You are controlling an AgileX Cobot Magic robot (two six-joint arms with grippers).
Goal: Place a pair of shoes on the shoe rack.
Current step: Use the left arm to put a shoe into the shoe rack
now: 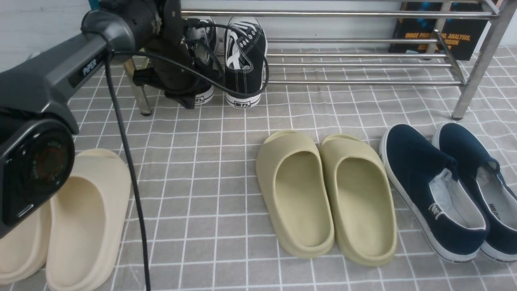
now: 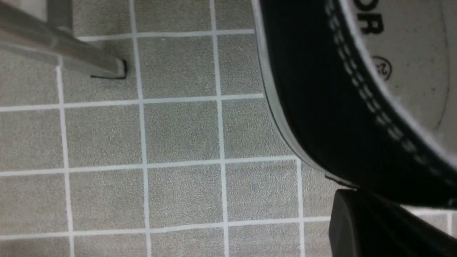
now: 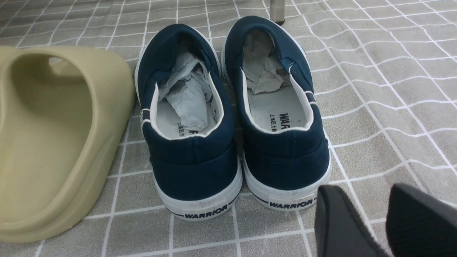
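The pair of shoes [image 1: 245, 56], black canvas with white laces and stitching, leans toes-up on the lower bars of the shoe rack [image 1: 363, 14], shiny metal tubing, at 11 o'clock on the table [image 1: 202, 169]. The left arm [image 1: 60, 76] hides much of one sneaker. The left fingers [image 2: 375, 228] sit by its heel, their spread impossible to tell. Olive slides [image 1: 295, 190] lie at 6 o'clock, navy slip-ons [image 1: 420, 161] at 4, beige slides [image 1: 89, 210] at 8. The right fingers [image 3: 335, 217] stand narrowly apart, empty.

Two sneakers [image 1: 244, 60] sit side by side at the left end of the rack [image 1: 363, 14], heels frontward. Before the rack, three pairs lie in a row on the floor [image 1: 210, 161]: left slides [image 1: 87, 218], middle slides [image 1: 323, 194], and slip-ons [image 1: 444, 186] on the right.
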